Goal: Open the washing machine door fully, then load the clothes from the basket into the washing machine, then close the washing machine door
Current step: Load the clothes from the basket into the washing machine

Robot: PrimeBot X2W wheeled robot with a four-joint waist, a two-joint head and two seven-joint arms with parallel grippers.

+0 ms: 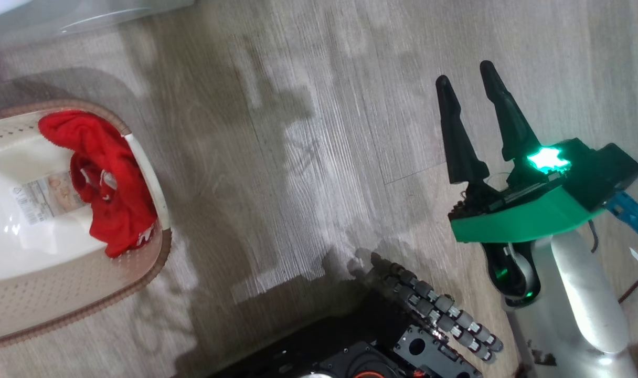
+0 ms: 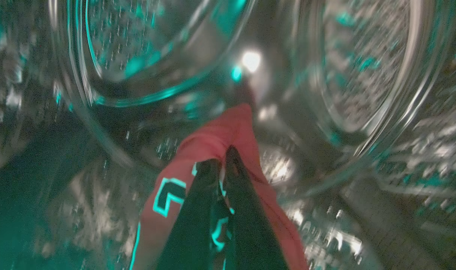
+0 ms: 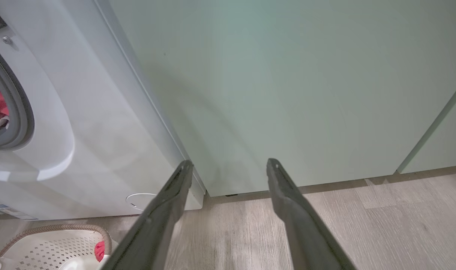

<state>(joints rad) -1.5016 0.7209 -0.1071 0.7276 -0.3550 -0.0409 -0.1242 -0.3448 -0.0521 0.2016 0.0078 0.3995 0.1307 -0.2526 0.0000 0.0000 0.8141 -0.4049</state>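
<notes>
While your left gripper (image 2: 220,157) reaches deep inside the steel drum (image 2: 363,75), its two fingers are pinched tight on a red garment (image 2: 213,135) (dark print with a pale outline shows on the cloth beside them). Your right gripper (image 1: 466,74) hangs over the wood floor (image 1: 298,131), fingers spread wide with nothing between them, pointing at the seam where the washing machine (image 3: 100,131) meets the green cabinet (image 3: 288,93). More red clothes (image 1: 109,178) lie heaped at one end of the basket (image 1: 62,299), against its handle rim. The basket sits on the floor just before the washing machine.
</notes>
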